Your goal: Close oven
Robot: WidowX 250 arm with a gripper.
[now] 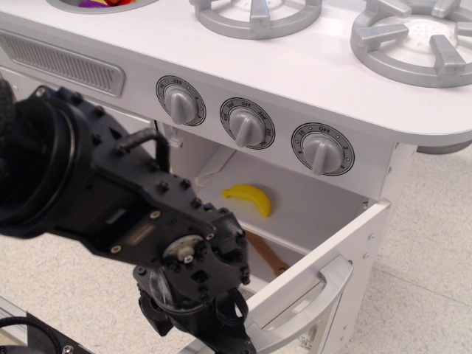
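Note:
The white oven [324, 195] stands under three grey knobs, its compartment open. Its door [324, 273] hangs swung out toward the lower right, with the light-grey bar handle [324, 295] on its outer face. Inside lie a yellow banana [251, 199] and a brown wooden utensil [265, 254]. My black arm [133, 214] fills the left and lower middle of the view. Its wrist [214, 317] is low, next to the door's lower left edge. The fingers are at the bottom frame edge and partly cut off.
The white stove top carries two grey burner grates [413, 37] at the back. A grey vent panel [63, 63] sits on the front left. A speckled light floor [428, 243] lies to the right of the kitchen.

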